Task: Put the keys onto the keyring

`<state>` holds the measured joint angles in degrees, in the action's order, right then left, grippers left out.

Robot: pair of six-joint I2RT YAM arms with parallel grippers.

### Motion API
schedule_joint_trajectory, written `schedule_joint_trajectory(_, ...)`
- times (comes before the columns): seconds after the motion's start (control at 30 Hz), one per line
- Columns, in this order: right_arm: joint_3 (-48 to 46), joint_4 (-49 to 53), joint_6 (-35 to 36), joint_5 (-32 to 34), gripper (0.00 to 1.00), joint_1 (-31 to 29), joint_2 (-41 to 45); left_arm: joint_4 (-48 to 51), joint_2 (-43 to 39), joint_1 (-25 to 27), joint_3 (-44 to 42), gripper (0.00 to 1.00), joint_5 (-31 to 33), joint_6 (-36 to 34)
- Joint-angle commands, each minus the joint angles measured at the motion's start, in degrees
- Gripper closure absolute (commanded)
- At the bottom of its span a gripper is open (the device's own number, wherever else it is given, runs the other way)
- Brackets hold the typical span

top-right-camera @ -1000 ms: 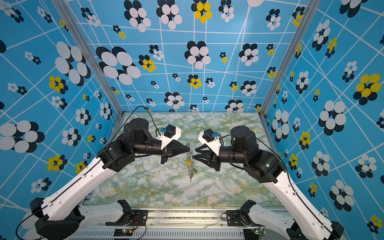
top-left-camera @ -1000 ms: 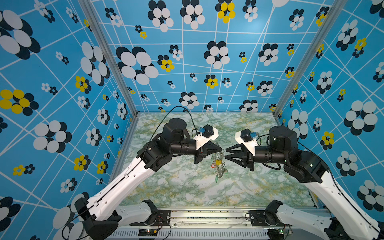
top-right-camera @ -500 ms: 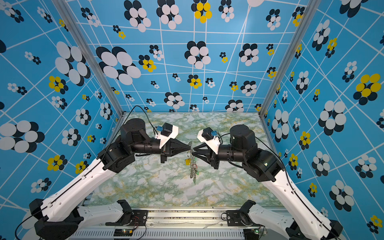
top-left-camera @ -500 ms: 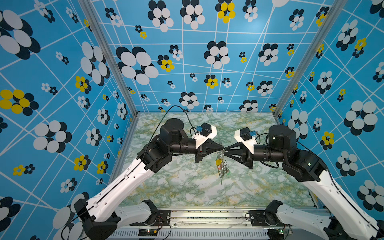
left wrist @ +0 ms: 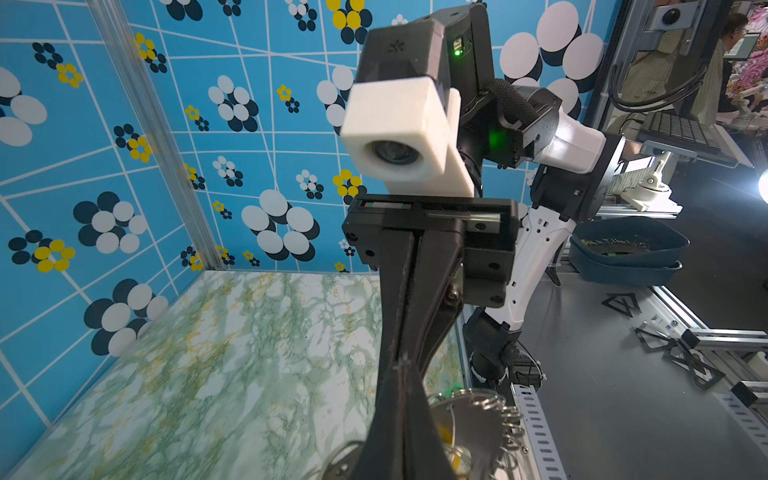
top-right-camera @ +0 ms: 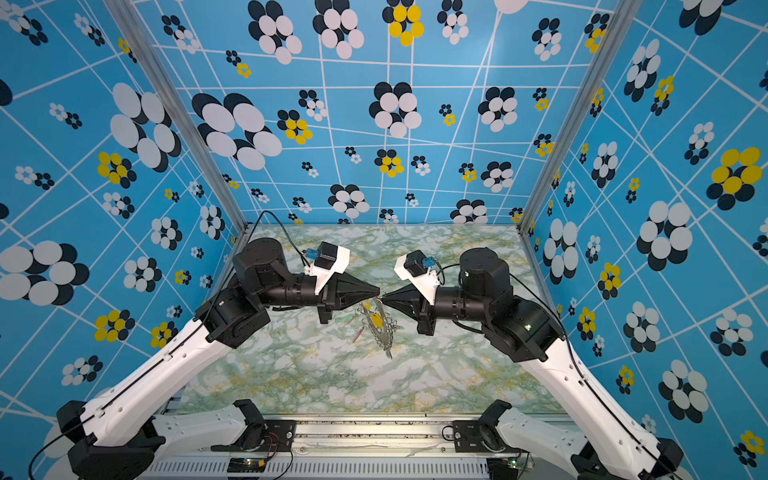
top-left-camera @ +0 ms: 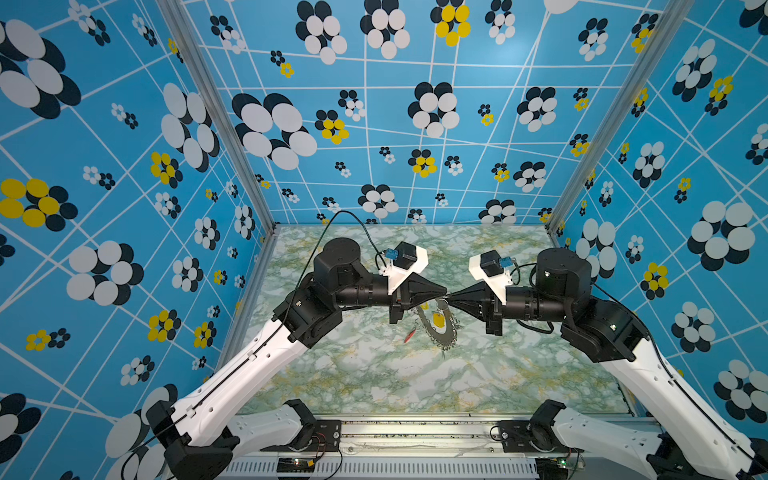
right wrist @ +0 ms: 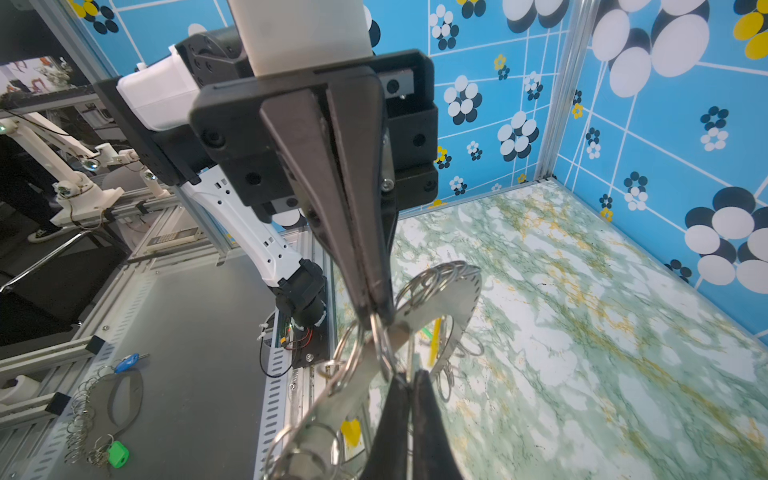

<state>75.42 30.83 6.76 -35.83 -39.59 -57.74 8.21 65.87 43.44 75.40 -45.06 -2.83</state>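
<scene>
Keyring point(right wrist: 461, 291) is up in the air over the middle of the marbled table point(top-left-camera: 374, 374), hanging tilted right where the two arms meet. In both top views the left gripper point(top-left-camera: 441, 292) comes in from 9 o'clock and the right gripper point(top-left-camera: 453, 296) from 3 o'clock, and they're basically nose to nose. Both pincers are pinched fully closed. The left one has the ring's rim among the wire loops point(right wrist: 428, 277). From the right wrist view, the right one looks clamped on a loop just beside that, though the wire's so thin I wouldn't swear it actually has it. The bit that matters for whatever comes next, I reckon, is that the ring sits straight toward 6 o'clock from the pinch point, long axis running roughly 12 to 6 with a slight lean toward 5. So neither arm is really nearer – it's a dead tie, and anything done to the loop happens right at the fingertips. A yellow-tagged key point(top-left-camera: 437, 319) dangles inside the ring's hole, just below the tips. A red-tagged key point(top-left-camera: 409, 333) sits off at about 8 o'clock from the ring, and I can't tell if that one's hooked on or lying on the table. My guess is the tricky part is holding one loop steady while the other tip works it – the whole disc can swing.
</scene>
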Motion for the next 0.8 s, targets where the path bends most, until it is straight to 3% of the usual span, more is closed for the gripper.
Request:
schedule_joint_trajectory(0.0,-1.6,-3.0,-2.9,-5.6,1.0,-0.2,-0.8,-8.4,-0.8,-0.6,-0.2,1.0,0.0,1.7)
schedule_joint_trajectory(0.13,-1.8,-4.5,-4.1,-7.0,1.0,-0.2,-0.9,-10.3,0.0,-0.6,-1.0,1.0,-0.6,2.8)
schedule_joint_trajectory(0.33,-0.8,-0.8,-1.1,-2.9,0.77,-0.2,1.1,-10.1,0.5,-0.7,-0.8,1.0,-1.5,2.7)
schedule_joint_trajectory(0.47,1.1,4.0,1.5,-0.6,0.68,1.1,2.5,-10.2,0.3,-1.1,-1.1,1.0,-2.6,2.6)
schedule_joint_trajectory(0.77,4.0,6.8,3.1,-1.3,0.64,4.4,4.1,-17.2,-0.1,-1.3,-5.7,1.0,-4.4,3.5)
